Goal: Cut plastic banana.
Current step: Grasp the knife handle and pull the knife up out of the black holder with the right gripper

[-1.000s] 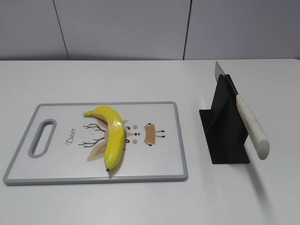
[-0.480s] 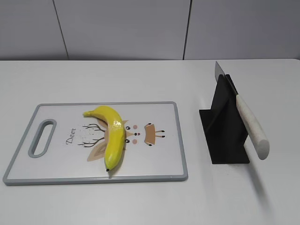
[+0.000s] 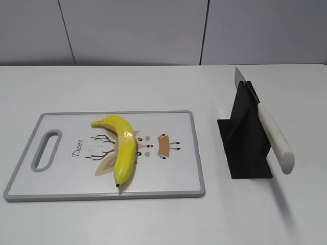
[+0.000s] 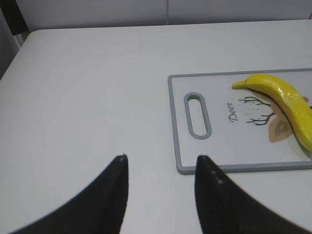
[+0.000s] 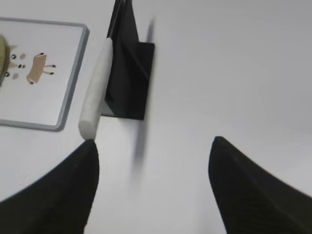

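Observation:
The plastic banana (image 3: 123,145) is yellow and curved and lies on a white cutting board (image 3: 173,178) with a grey rim at the left of the table. It also shows in the left wrist view (image 4: 287,97). A knife with a white handle (image 3: 275,138) rests slanted in a black stand (image 3: 245,145) at the right; the handle shows in the right wrist view (image 5: 95,92). My left gripper (image 4: 161,158) is open and empty, above bare table near the board's handle corner. My right gripper (image 5: 153,141) is open and empty, near the handle's end. Neither gripper shows in the exterior view.
The board has a grey handle slot (image 3: 46,149) at its left end and a deer drawing (image 3: 153,145) in the middle. A grey panelled wall (image 3: 153,30) runs behind the white table (image 3: 153,87).

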Motion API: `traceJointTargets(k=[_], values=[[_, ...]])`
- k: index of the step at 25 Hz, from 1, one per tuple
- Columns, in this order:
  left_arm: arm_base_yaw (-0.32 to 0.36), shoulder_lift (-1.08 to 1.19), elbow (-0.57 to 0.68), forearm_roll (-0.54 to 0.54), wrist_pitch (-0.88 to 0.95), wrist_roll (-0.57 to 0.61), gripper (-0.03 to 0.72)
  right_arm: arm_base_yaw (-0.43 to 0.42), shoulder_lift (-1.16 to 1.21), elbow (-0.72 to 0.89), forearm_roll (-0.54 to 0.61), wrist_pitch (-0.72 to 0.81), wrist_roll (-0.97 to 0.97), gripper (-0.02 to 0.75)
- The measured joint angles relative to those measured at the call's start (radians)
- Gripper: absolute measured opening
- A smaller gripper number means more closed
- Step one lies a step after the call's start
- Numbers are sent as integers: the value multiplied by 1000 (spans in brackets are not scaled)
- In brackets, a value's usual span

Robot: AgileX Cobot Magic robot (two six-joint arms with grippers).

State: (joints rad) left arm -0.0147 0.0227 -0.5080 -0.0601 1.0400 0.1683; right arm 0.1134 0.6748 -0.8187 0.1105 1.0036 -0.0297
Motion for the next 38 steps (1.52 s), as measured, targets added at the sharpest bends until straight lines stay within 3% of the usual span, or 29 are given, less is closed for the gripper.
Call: traceJointTargets(k=[3, 7, 9, 17, 33, 36, 38], values=[[0, 0, 0, 0, 0, 0, 429, 132, 98, -15, -11, 11, 88, 530], [0, 0, 0, 0, 0, 0, 429, 343, 238, -43, -138, 60, 204, 530], [0, 0, 0, 0, 0, 0, 429, 379, 319, -71, -159, 69, 234, 530], [0, 0, 0, 0, 0, 0, 429, 386, 592, -161, -130, 27, 274, 529], [0, 0, 1, 0, 0, 0, 429, 385, 917, -165, -164, -66, 345, 522], [0, 0, 1, 0, 0, 0, 429, 385, 935, -165, -165, -66, 347, 439], [0, 0, 1, 0, 0, 0, 429, 385, 938, -165, -165, -69, 349, 286]])
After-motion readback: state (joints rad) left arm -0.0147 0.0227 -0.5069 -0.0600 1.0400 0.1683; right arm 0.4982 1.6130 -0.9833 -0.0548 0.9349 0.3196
